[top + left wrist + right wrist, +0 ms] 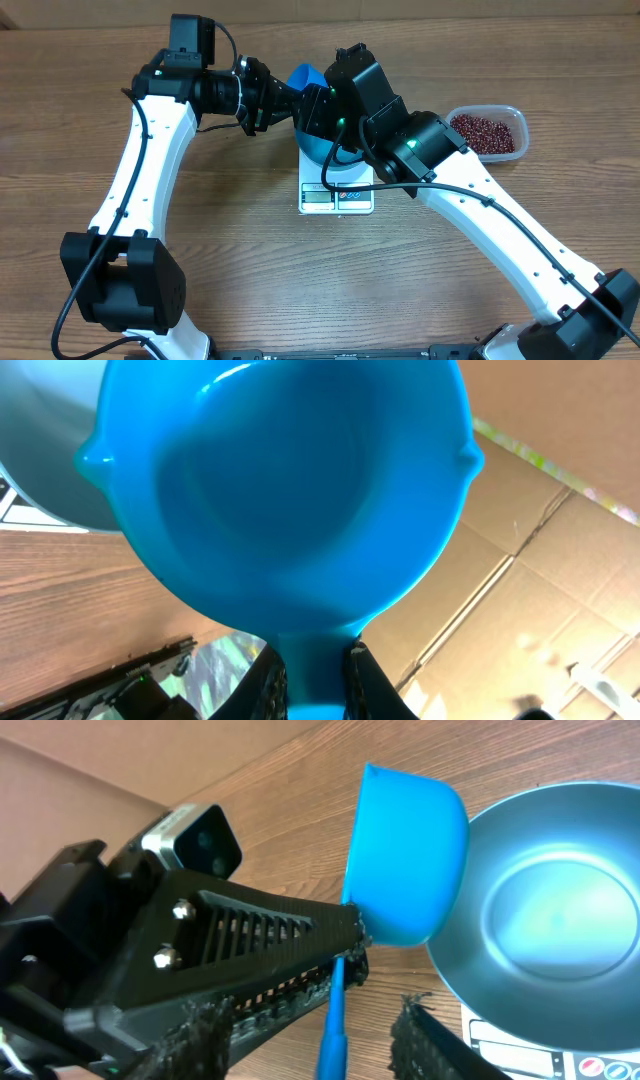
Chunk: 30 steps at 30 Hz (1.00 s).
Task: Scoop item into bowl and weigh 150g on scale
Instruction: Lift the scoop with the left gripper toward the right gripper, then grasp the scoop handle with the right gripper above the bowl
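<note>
From above, the left gripper (275,92) holds a small blue scoop (303,76) at the far side of the bowl (312,148), which sits on the white scale (337,198) in the middle of the bench (250,260). The right arm (470,190) reaches over the bowl and hides most of it, so it stands in the way of a clear look. The beans (487,132) lie in a clear tub (500,112) well to the right of the scale. In the left wrist view, the left gripper is pressed together on the scoop's handle. The scoop's cup fills the picture and has no beans in it. An edge of the bowl shows at the upper left, and cardboard boxes (540,560) stand behind on the right. In the right wrist view, the right gripper (310,1040) is spread, with the scoop's handle running down between its fingers and clear of both. The scoop is tipped at the bowl's left rim. The part of the bowl's inside that shows is smooth and bare, and the scale's panel peeks out beneath it. By these views the task looks barely begun. No beans show in the bowl, and all the scooping and weighing seems left to do. The two arms crowd the same spot above the bowl, well away from the tub.
</note>
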Motion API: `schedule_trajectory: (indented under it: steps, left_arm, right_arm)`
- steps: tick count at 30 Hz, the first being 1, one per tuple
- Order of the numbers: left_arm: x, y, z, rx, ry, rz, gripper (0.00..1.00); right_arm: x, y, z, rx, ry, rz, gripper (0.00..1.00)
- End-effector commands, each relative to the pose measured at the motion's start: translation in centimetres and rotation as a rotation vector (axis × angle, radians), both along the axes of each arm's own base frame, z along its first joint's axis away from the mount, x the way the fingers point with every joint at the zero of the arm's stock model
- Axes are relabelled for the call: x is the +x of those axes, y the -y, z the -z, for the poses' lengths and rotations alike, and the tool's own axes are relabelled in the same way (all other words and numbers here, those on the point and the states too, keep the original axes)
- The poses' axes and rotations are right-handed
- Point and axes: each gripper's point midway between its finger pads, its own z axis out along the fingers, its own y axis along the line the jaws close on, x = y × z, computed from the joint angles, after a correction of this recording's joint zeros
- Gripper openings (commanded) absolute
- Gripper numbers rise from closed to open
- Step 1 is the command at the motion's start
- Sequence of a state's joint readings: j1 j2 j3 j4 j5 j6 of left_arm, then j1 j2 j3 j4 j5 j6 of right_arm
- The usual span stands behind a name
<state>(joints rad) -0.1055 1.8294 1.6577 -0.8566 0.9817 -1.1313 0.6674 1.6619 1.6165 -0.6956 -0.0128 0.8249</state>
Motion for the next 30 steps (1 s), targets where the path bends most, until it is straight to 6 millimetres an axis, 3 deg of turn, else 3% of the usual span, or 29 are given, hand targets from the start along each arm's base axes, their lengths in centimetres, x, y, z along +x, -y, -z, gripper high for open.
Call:
schedule_trajectory:
  steps: [1, 10, 24, 30]
  left_arm:
    - [0.2, 0.3, -0.9, 0.014, 0.016, -0.016, 0.04]
    - [0.4, 0.4, -1.2, -0.002, 0.013, -0.023, 0.04]
    - [0.4, 0.4, -1.2, -0.001, 0.014, -0.024, 0.05]
    - [0.5, 0.4, -1.2, -0.001, 0.018, -0.024, 0.05]
  right_arm:
    - [0.1, 0.1, 0.1, -0.003, -0.007, 0.023, 0.51]
    - [0.2, -0.2, 2.0, -0.003, -0.072, 0.050, 0.49]
    - [1.1, -0.7, 1.6, 0.021, -0.036, 0.061, 0.28]
    - [1.3, -0.6, 1.6, 0.029, -0.043, 0.084, 0.25]
